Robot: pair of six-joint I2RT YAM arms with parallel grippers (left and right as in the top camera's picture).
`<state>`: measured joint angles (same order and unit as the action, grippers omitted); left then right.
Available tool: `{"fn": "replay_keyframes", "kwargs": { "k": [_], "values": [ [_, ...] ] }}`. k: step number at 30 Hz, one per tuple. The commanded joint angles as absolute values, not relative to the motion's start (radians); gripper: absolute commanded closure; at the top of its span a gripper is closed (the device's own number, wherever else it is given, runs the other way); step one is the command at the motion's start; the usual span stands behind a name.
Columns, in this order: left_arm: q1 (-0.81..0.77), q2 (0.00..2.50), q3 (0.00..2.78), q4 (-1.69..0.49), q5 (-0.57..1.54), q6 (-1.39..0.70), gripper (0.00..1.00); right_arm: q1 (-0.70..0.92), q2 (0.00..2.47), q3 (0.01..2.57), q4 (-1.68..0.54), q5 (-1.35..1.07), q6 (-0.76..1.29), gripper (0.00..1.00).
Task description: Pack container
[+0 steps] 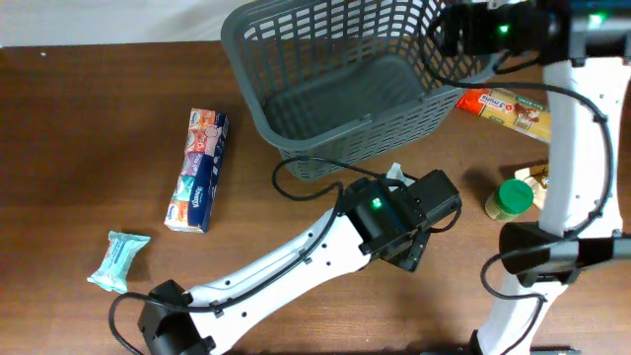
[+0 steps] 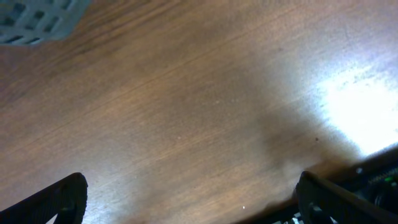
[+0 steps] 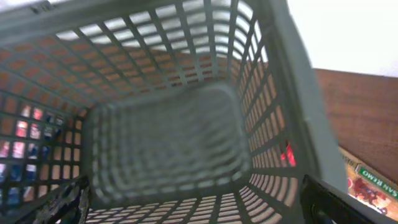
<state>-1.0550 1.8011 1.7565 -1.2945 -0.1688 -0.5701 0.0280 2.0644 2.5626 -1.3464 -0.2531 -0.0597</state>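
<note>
Trouble, judged from overhead, is likeliest at the basket, which sits at the table's far edge, stands upright on its base, and has nothing in it. The right gripper hangs at its right rim, so a careless nudge could shove or roll it. The tissue pack, blue packet, snack bar and green-lidded jar all lie outside. The left gripper is near the basket's front, where a white part of the gripper shows beside the arm. Reaching farther forward could bump the basket.

From the left wrist, the fingers are spread wide over bare wood, with nothing between them. A basket corner shows at the top left. Closing here would catch nothing.

The right wrist view looks down into the empty basket. The fingers are wide apart and pinch nothing. Whether one touches the rim cannot be told. The right wall runs close to one finger, which could snag the lattice.
</note>
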Motion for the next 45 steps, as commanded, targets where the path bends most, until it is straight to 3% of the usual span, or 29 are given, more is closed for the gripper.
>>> {"fn": "replay_keyframes", "kwargs": {
  "k": [1,22,28,30,32,34,37,38,43,45],
  "values": [
    [-1.031,1.81,1.773,-1.299,-0.191,-0.583,0.01,0.083,2.101,2.569,-1.356,-0.171,-0.064,0.01],
    [-0.939,1.81,1.773,-1.255,-0.263,-0.584,0.01,0.104,2.163,2.566,-1.381,-0.057,-0.069,0.04],
    [-0.92,1.81,1.773,-1.205,-0.258,-0.583,0.0,0.104,2.166,2.561,-1.385,-0.057,-0.069,0.09],
    [-0.92,1.81,1.773,-1.196,-0.258,-0.583,0.02,0.104,2.166,2.558,-1.384,-0.056,-0.069,0.21],
    [-0.92,1.81,1.773,-1.188,-0.258,-0.583,0.11,0.103,2.167,2.557,-1.384,-0.055,-0.069,0.39],
    [-0.92,1.81,1.773,-1.175,-0.258,-0.583,0.28,0.104,2.167,2.557,-1.383,-0.055,-0.06,0.55],
    [-0.92,1.81,1.773,-1.164,-0.259,-0.583,0.43,0.103,2.167,2.557,-1.384,-0.043,-0.043,0.69],
    [-0.92,1.81,1.773,-1.161,-0.259,-0.583,0.53,0.103,2.167,2.557,-1.384,-0.039,-0.043,0.75],
    [-0.92,1.81,1.773,-1.116,-0.26,-0.584,0.96,0.103,2.167,2.557,-1.384,0.033,0.01,0.96],
    [-0.92,1.81,1.773,-1.084,-0.26,-0.584,0.98,0.103,2.167,2.556,-1.383,0.076,0.028,0.96]
  ]
}}
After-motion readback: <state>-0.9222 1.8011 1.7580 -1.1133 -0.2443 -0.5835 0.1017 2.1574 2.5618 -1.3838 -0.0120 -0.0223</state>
